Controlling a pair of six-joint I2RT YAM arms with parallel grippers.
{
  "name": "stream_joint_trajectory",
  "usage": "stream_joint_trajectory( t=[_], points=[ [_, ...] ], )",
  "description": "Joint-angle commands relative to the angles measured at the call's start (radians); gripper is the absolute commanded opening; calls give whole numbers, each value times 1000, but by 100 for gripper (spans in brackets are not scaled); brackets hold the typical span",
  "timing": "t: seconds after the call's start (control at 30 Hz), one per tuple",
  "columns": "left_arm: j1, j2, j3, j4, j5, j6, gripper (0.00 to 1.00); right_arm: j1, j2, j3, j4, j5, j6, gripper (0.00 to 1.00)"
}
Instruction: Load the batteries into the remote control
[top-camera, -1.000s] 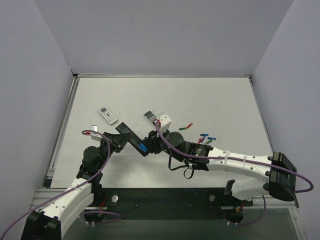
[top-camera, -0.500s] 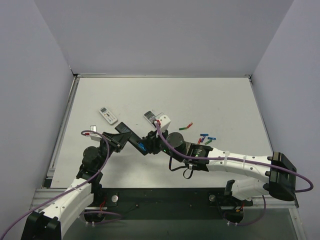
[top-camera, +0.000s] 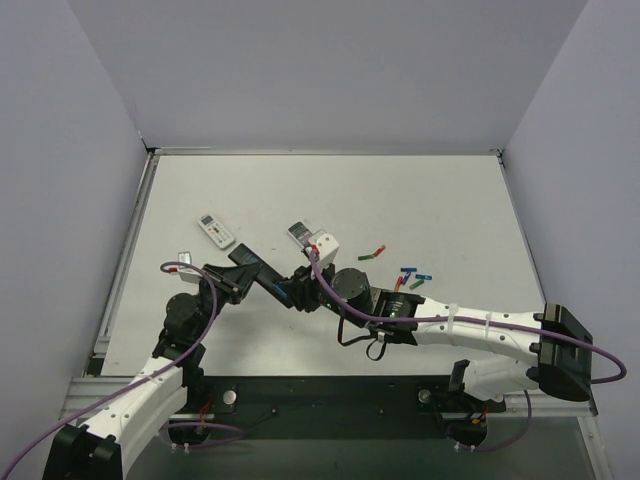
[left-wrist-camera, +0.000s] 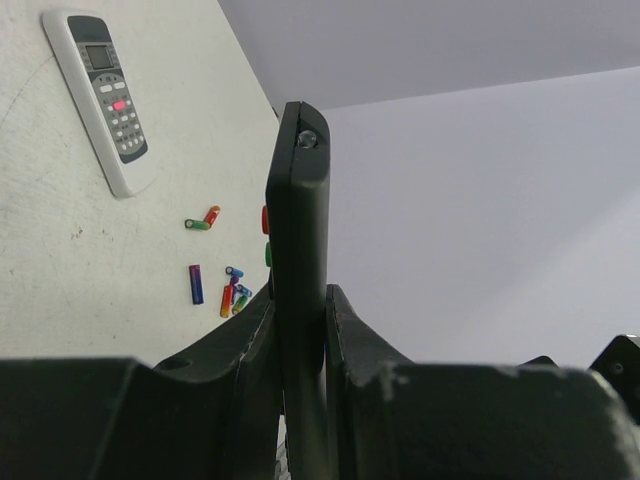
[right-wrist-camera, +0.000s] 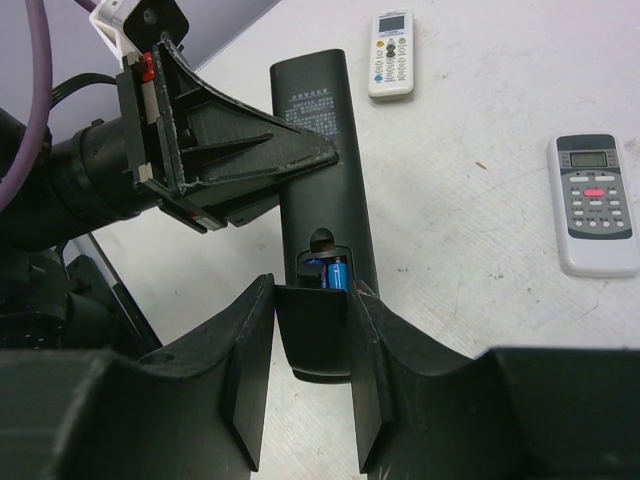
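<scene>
Here, the left hand (left-wrist-camera: 300, 335) is clamped tight on the front and back faces of the remote control (left-wrist-camera: 298, 200), which is held up above the tabletop (top-camera: 420, 200), left of centre. The right hand (right-wrist-camera: 312, 340) is closed narrowly on the remote's other end, a finger pressing each side just below the open battery bay. A blue battery (right-wrist-camera: 336, 272) sits in that bay. Loose batteries (top-camera: 410, 278) lie scattered to the right. A white remote (top-camera: 216, 231) lies farther back on the left, and a second white remote (top-camera: 298, 232) lies just beyond the hands.
</scene>
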Motion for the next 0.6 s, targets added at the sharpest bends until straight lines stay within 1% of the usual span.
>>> stream_joint_trajectory(
  t=[0.0, 0.3, 0.57],
  points=[
    [7, -20, -3, 47, -10, -23, 0, 8, -23, -17, 58, 31, -14, 0],
    [7, -28, -4, 49, -6, -30, 0, 14, -38, -37, 82, 64, -24, 0],
    [6, -29, -3, 56, -1, -41, 0, 14, -34, -48, 122, 47, -28, 0]
  ],
)
